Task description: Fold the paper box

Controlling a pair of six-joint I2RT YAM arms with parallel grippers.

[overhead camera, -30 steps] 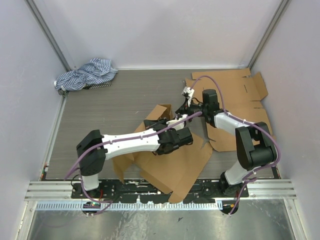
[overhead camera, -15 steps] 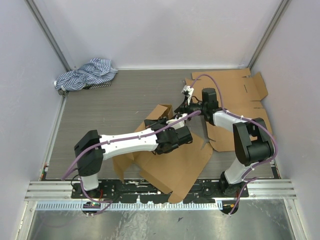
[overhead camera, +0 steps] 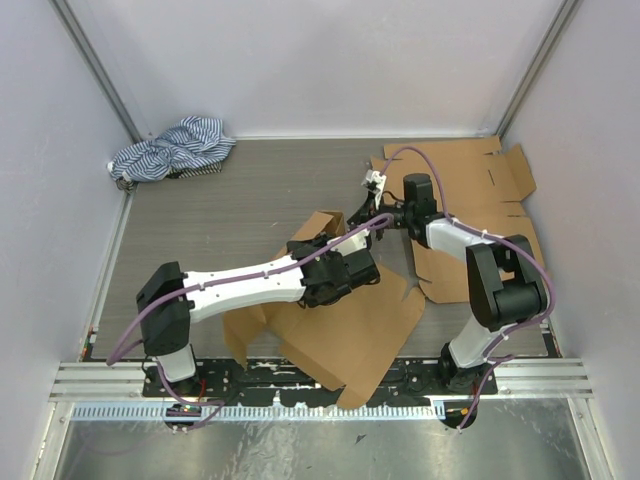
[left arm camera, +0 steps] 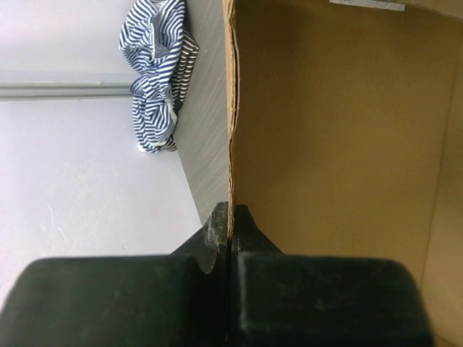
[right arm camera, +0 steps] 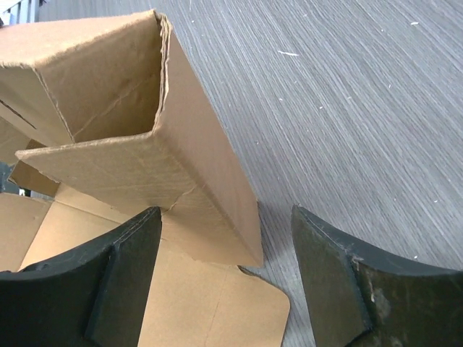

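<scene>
The paper box (right arm camera: 123, 137) looks light and bends easily. The left gripper (left arm camera: 230, 238) pinches its wall edge; the right gripper (right arm camera: 224, 220), spread, could take the corner just ahead.

Item 1: striped cloth (overhead camera: 172, 148), blue and white, crumpled in a heap at the far left corner of the table (overhead camera: 250, 190), close to the left wall.
Item 2: table, grey wood-grain surface.
Item 3: flat cardboard sheets (overhead camera: 492, 182), brown, with cut flaps, lying overlapped at the far right beside the right wall.
Item 4: aluminium rail (overhead camera: 100, 378), running along the near edge.
</scene>
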